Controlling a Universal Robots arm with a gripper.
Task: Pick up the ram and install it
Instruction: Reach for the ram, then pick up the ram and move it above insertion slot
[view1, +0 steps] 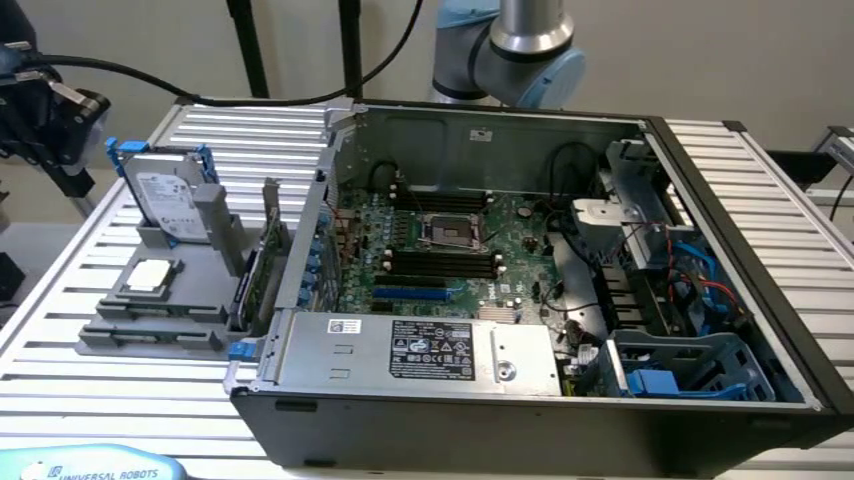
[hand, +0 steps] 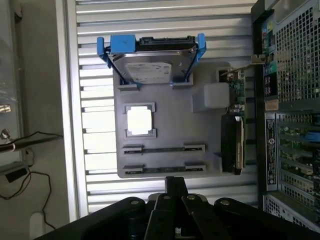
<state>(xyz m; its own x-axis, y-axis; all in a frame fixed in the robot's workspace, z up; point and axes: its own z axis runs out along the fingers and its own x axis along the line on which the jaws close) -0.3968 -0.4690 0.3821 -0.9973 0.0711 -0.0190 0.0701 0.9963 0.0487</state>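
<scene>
- The jaws are pressed together. Their black fingers (hand: 175, 189) meet in one narrow tip, and nothing is pinched between them.
- They hover over the slatted surface (hand: 97, 150), just short of the nearest edge of the grey holder (hand: 170, 122).
- The ram (hand: 164, 169) appears to be the thin dark strip standing on edge in the holder slot closest to the jaws. It is straight ahead of them and not touching them.
- A second strip (hand: 164, 149) like it sits in the next slot, one step farther from the jaws. Both are seen edge-on, so their chips cannot be made out.
- Beyond the two slots, farther from the jaws, a square silver processor (hand: 139, 121) lies flat in its recess.
- Farthest from the jaws, a hard drive (hand: 150, 65) stands in a blue bracket at the far end of the holder.
- Beside the strips, on the holder's edge towards the case, an expansion card (hand: 233, 145) stands on edge.
- The open case (view1: 747, 300) lies on the surface next to the holder, well apart from the jaws.
- Its motherboard (view1: 514, 235) faces up with a row of dark memory slots (view1: 441, 262). Whether any slot holds a stick cannot be told.
</scene>
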